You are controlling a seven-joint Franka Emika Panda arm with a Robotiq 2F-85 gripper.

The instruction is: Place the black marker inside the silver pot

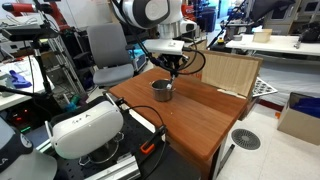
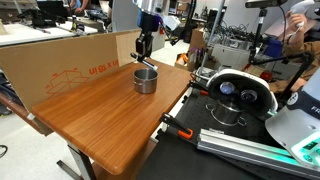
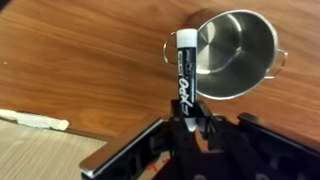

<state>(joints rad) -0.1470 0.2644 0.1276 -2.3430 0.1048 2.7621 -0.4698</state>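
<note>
Your pincer (image 3: 185,122) grips the black marker (image 3: 183,68), which projects beyond its fingertips. The silver pot (image 3: 240,55) sits just ahead, offset sideways. Risk: released now, the marker may clip the rim and land outside.

silver pot (image 3: 238,52): looked like polished metal, satin grey outside, with soft reflections inside.
black marker (image 3: 183,72): had a smooth, slightly glossy plastic barrel with white print and a paler grey end.
tabletop (image 3: 80,70): showed smooth reddish-brown wood grain with a soft sheen.
gripper (image 3: 185,118): looked dark and matt.
cardboard box (image 2: 70,55): was matt brown.
</note>
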